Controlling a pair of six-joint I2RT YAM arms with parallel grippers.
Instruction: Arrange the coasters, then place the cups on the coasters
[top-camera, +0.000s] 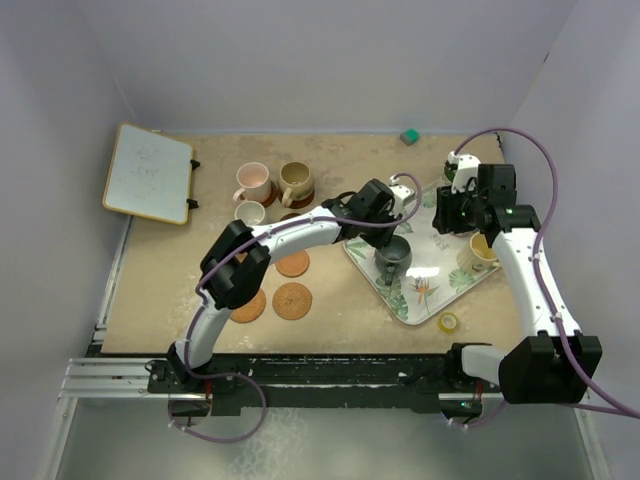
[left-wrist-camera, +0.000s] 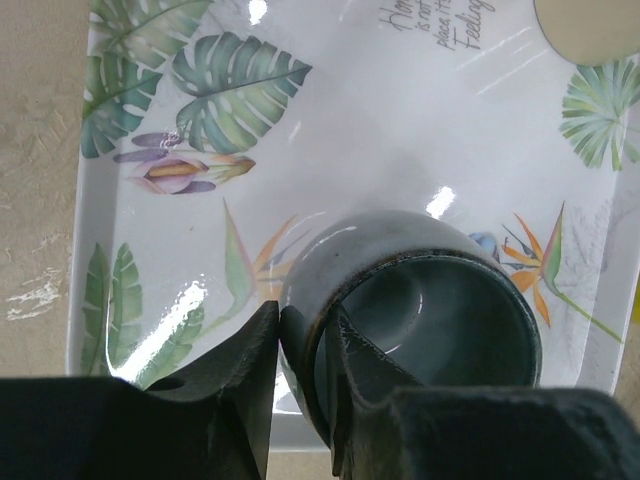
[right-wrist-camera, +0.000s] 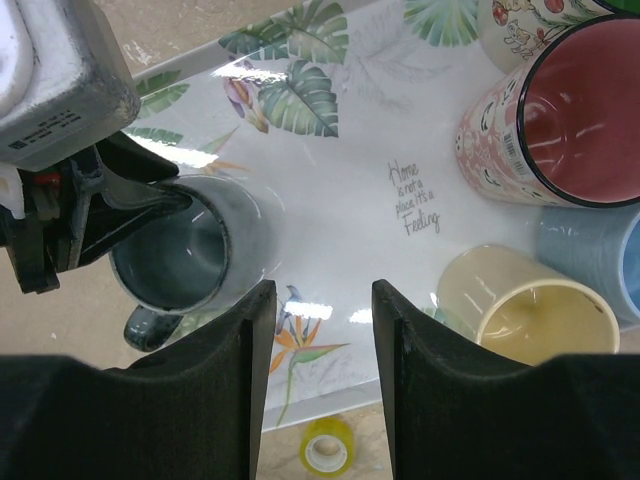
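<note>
My left gripper (left-wrist-camera: 305, 335) is shut on the slate cup (left-wrist-camera: 440, 300), one finger outside its wall and one inside, on the leaf-patterned tray (left-wrist-camera: 330, 100). The top view shows this left gripper (top-camera: 392, 240) at the slate cup (top-camera: 393, 256). Over the tray, my right gripper (right-wrist-camera: 323, 300) stands open with nothing between its fingers. Near it on the tray are the yellow cup (right-wrist-camera: 520, 310), red cup (right-wrist-camera: 570, 120) and light blue cup (right-wrist-camera: 600, 255). Pink (top-camera: 252, 182), tan (top-camera: 295, 180) and grey (top-camera: 250, 213) cups stand at the back left. Three coasters (top-camera: 293, 300) lie bare beside my left arm.
A yellow tape roll (top-camera: 449, 322) lies just off the tray's near edge. A whiteboard (top-camera: 150, 172) rests at the far left, a small green block (top-camera: 409, 135) by the back wall. Walls close in the table on three sides.
</note>
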